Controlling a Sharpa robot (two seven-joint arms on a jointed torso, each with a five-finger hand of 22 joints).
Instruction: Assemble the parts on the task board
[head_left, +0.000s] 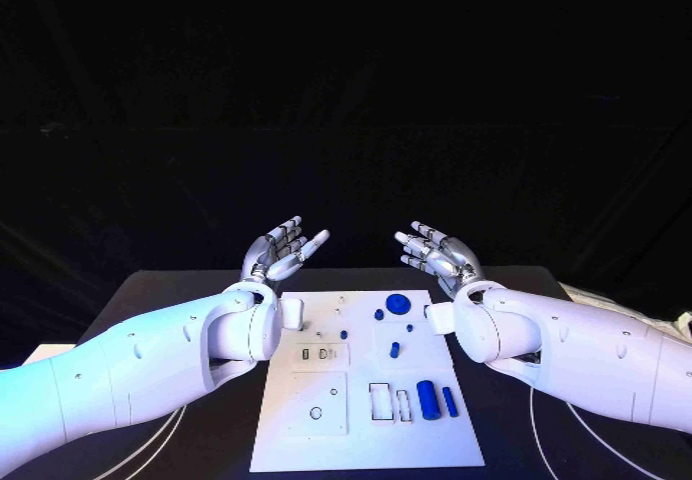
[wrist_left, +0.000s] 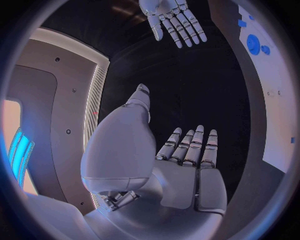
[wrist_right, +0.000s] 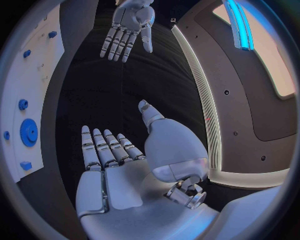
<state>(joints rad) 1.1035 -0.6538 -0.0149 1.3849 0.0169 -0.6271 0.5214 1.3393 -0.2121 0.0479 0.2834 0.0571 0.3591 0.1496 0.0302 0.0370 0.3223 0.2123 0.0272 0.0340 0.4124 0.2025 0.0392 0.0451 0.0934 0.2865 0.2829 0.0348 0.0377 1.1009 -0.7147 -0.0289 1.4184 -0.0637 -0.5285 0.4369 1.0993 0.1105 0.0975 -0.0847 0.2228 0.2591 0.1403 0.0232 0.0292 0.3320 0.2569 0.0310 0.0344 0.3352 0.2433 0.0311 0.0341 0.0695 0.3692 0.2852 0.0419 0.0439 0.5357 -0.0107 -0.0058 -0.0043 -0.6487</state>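
Observation:
The white task board (head_left: 368, 440) lies in the middle of the black table. Small blue parts sit on it: a round gear (head_left: 398, 303) near its far end, a thick cylinder (head_left: 427, 396) and a thin peg (head_left: 450, 401) near its right front, a short peg (head_left: 394, 350) at its middle. My left hand (head_left: 283, 250) is raised beyond the board's far left corner, palm inward, fingers apart, holding nothing. My right hand (head_left: 438, 254) mirrors it beyond the far right corner, also empty. The left wrist view shows my left hand (wrist_left: 184, 165) and, opposite, my right hand (wrist_left: 173, 19). The right wrist view shows the gear (wrist_right: 28, 132).
The board (wrist_left: 275, 100) carries white sockets and cut-outs, among them a rectangular frame (head_left: 381, 401) and a small ring (head_left: 316, 413). A white cable (head_left: 537, 440) curves over the table to the board's right. Dark room lies beyond the table's far edge.

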